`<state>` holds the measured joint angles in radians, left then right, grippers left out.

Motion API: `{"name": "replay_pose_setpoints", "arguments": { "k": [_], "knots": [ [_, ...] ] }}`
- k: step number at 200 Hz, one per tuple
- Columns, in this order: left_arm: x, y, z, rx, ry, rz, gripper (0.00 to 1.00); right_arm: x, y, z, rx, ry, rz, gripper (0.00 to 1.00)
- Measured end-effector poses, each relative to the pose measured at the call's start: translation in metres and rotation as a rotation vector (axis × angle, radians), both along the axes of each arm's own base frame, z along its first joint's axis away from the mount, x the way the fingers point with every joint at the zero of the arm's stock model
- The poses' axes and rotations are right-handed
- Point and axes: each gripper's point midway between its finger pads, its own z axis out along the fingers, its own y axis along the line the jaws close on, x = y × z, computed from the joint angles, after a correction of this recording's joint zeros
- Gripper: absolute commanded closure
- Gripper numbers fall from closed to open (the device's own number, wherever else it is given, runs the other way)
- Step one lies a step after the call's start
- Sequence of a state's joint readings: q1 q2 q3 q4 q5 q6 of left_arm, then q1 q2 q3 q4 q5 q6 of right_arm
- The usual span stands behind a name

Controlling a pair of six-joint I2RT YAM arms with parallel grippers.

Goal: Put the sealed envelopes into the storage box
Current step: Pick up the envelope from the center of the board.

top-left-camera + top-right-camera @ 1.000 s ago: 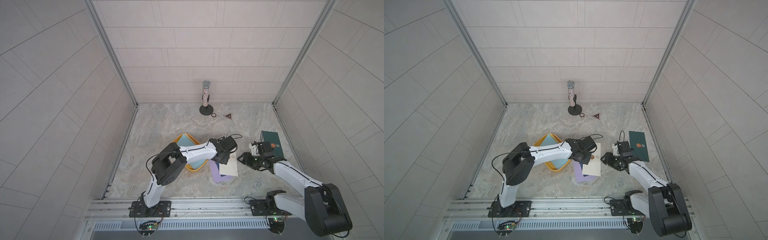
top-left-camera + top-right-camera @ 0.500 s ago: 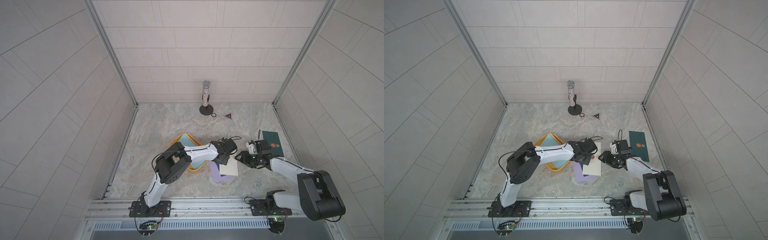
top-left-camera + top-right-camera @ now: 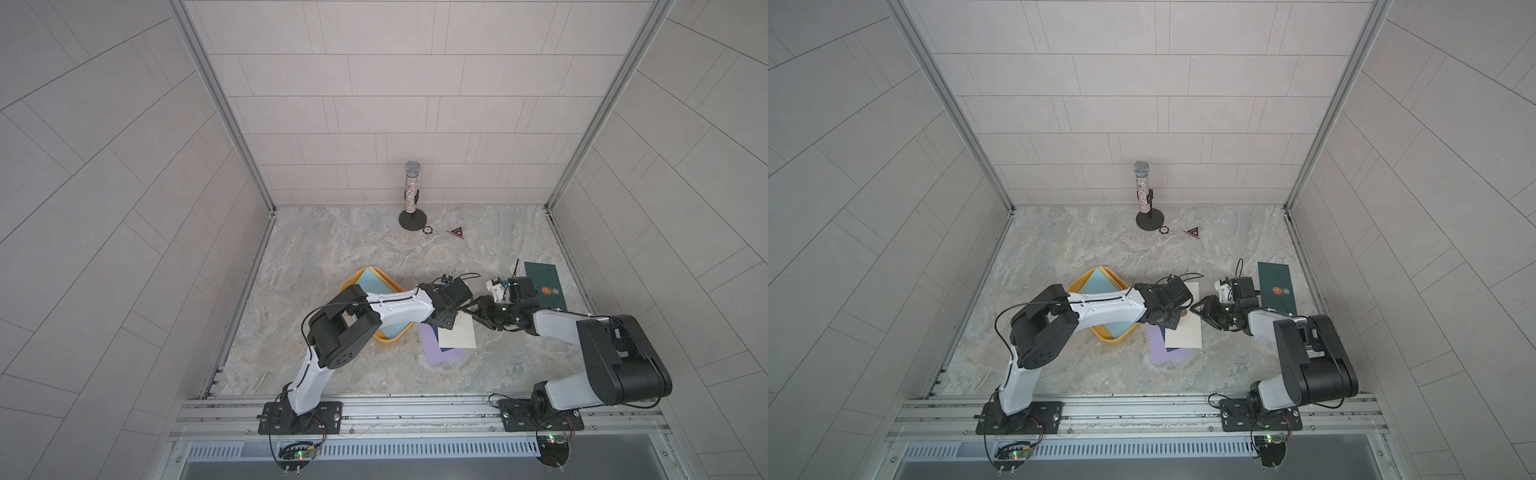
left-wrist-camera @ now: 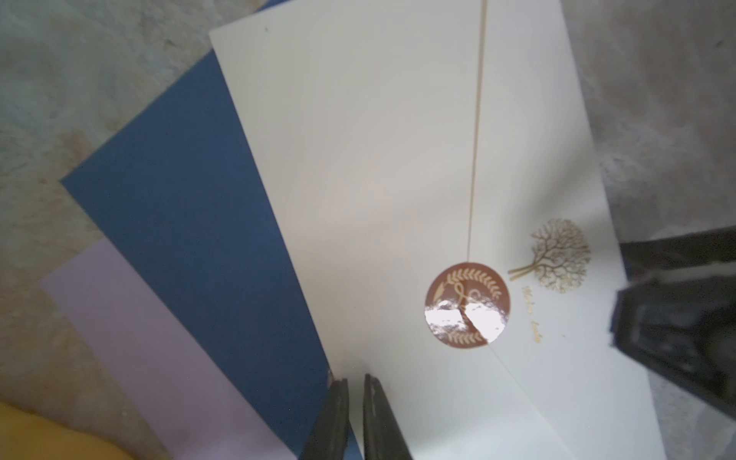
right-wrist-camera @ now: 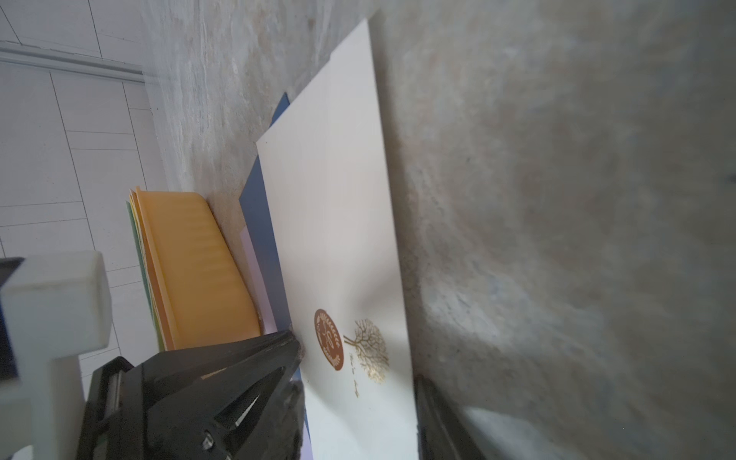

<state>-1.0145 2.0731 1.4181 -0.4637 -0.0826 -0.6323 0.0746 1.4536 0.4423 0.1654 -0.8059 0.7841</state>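
Marbled tabletop [image 3: 332, 257] inside pale tiled walls [image 3: 374, 104] carries everything. Behind the left gripper [image 4: 355, 384], under its forearm, sits the yellow storage box [image 3: 388, 340], already stacked with envelopes, a light-blue envelope [image 3: 370, 282] uppermost. That gripper's jaws stand almost closed, tips on the cream envelope [image 4: 378, 159] at its long edge, just beside its brown round seal [image 4: 466, 304]; whether paper is pinched I cannot tell. Beneath the cream one, fanned toward the box, lie a navy envelope [image 4: 199, 219] and a lilac envelope [image 4: 139, 338], so each edge is exposed for picking. Opposite, the right gripper [image 3: 1198, 311] hovers part open at the cream envelope's other edge, probably to take it while the left steadies it. Behind its wrist a dark green envelope [image 3: 544, 286] waits, flat.
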Motion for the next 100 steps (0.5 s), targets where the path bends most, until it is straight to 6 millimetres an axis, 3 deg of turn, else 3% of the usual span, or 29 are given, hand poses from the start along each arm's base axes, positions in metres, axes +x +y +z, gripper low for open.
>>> {"name": "replay_pose_setpoints", "arguments": {
  "k": [44,100],
  "knots": [
    [0.0077,0.003,0.0,-0.004,-0.016,0.018,0.84,0.0044,-0.0017,-0.0006,0.023,0.002,-0.028,0.79],
    [0.0096,0.004,-0.0001,-0.008,-0.024,0.022,0.83,0.0069,-0.0011,0.0058,0.032,-0.022,-0.027,0.82]
  ]
}}
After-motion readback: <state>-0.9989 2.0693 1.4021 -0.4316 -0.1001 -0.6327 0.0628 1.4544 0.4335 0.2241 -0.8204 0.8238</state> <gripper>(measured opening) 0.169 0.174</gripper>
